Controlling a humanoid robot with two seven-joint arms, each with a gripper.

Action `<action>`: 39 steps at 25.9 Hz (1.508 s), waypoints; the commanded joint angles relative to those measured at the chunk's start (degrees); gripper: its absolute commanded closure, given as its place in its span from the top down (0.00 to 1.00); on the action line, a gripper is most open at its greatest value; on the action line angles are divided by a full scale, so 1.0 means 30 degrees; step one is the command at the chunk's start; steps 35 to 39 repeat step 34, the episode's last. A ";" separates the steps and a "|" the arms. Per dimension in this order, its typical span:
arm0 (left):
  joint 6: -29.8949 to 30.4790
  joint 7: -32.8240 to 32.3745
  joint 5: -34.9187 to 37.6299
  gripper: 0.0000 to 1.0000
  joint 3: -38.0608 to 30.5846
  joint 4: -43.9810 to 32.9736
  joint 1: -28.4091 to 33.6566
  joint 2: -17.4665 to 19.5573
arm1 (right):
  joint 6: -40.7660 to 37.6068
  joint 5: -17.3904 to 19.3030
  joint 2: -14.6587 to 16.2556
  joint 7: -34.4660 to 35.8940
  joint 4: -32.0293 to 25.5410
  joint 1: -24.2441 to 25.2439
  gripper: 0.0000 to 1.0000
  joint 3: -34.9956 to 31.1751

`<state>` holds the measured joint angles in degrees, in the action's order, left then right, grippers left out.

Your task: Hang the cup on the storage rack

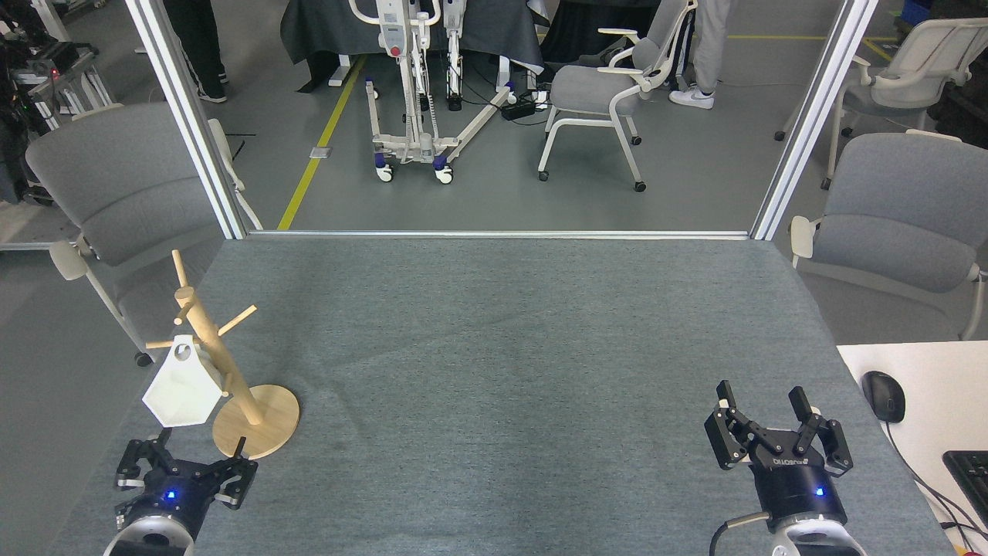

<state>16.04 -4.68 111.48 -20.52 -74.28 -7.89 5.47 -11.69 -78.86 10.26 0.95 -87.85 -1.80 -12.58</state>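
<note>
The white faceted cup (182, 392) hangs by its ring-hole tab from a left-pointing peg of the wooden storage rack (214, 357), mouth turned down and away, beside the pole. The rack's round base (266, 423) rests near the table's left edge. My left gripper (201, 446) is open and holds nothing, below the cup and apart from it, close to the table's near edge. My right gripper (760, 395) stands open and holds nothing at the near right of the table.
The grey felt table (494, 347) stretches wide between the grippers. A white desk (926, 371) with a black mouse (884, 395) and a keyboard (971, 471) adjoins on the right. Grey chairs (116, 185) stand off both far corners.
</note>
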 commanded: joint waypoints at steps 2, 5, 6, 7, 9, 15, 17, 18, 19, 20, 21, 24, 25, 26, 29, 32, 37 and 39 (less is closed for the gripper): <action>0.0219 0.1442 -0.0069 0.99 0.0015 0.0122 0.0493 -0.1266 | -0.0001 0.0066 0.0213 0.0004 0.0163 -0.0016 0.99 0.0002; 0.0541 0.2174 -0.0420 0.99 0.0162 -0.0551 0.0493 -0.3403 | -0.0059 0.0008 0.0097 0.0004 0.0163 -0.0016 0.99 0.0002; 0.0688 0.2203 -0.0538 0.99 0.0249 -0.0757 0.0434 -0.4253 | -0.0059 0.0008 0.0038 0.0004 0.0193 -0.0016 0.99 0.0002; 0.0629 0.2233 -0.0684 0.99 0.0572 -0.0903 0.0434 -0.4430 | -0.0030 0.0008 0.0038 0.0004 0.0222 -0.0045 0.99 0.0002; 0.0220 0.2203 -0.1504 0.99 0.2328 -0.1284 0.0083 -0.4430 | -0.0001 0.0008 0.0126 0.0034 0.0222 -0.0045 0.99 0.0002; -0.2857 0.1881 -0.4786 0.99 0.5845 -0.2397 -0.1939 -0.4459 | -0.0001 0.0008 0.0184 0.0063 0.1306 -0.0484 0.99 -0.0027; -0.3003 0.1881 -0.4815 0.99 0.6548 -0.2602 -0.1968 -0.4459 | 0.0029 -0.0022 0.0038 0.0063 0.1335 -0.0690 0.99 -0.0027; -0.3150 0.1881 -0.4845 0.99 0.6929 -0.2954 -0.1851 -0.4400 | 0.0029 -0.0022 -0.0021 0.0122 0.1306 -0.0836 0.99 0.0002; -0.3355 0.1881 -0.4874 0.99 0.7193 -0.3451 -0.1676 -0.4400 | 0.0029 -0.0022 -0.0050 0.0151 0.1306 -0.0866 0.99 0.0031; -0.3648 0.1881 -0.4903 0.99 0.7339 -0.3949 -0.1295 -0.4400 | 0.0029 0.0008 -0.0050 0.0122 0.1306 -0.0866 0.99 0.0061; -0.3911 0.1852 -0.4903 0.99 0.7398 -0.4360 -0.0768 -0.4400 | 0.0029 0.0008 -0.0021 0.0122 0.1306 -0.0895 0.99 0.0061; -0.4087 0.1881 -0.4903 0.99 0.7866 -0.5180 0.0111 -0.4400 | 0.0029 0.0066 -0.0050 0.0092 0.1335 -0.1276 0.99 0.0090; -0.4117 0.1881 -0.4903 0.99 0.7955 -0.5268 0.0229 -0.4371 | 0.0029 0.0066 -0.0080 0.0063 0.1394 -0.1334 0.99 0.0119; -0.4175 0.1852 -0.4903 0.99 0.7984 -0.5327 0.0317 -0.4371 | 0.0058 0.0066 -0.0138 0.0063 0.1452 -0.1334 0.99 0.0207; -0.4468 0.1881 -0.4903 0.99 0.8218 -0.5298 0.0493 -0.4371 | 0.0029 0.0066 -0.0636 0.0063 0.1716 -0.1334 0.99 0.0354; -0.4585 0.1852 -0.4903 0.99 0.8365 -0.5181 0.0522 -0.4342 | -0.0001 0.0066 -0.0929 0.0034 0.1716 -0.1334 0.99 0.0559; -0.4585 0.1852 -0.4903 0.99 0.8394 -0.5122 0.0522 -0.4371 | -0.0059 0.0008 -0.0929 0.0034 0.1745 -0.1305 0.99 0.0588; -0.4585 0.1852 -0.4903 0.99 0.8394 -0.5122 0.0522 -0.4371 | -0.0059 0.0008 -0.0929 0.0034 0.1745 -0.1305 0.99 0.0588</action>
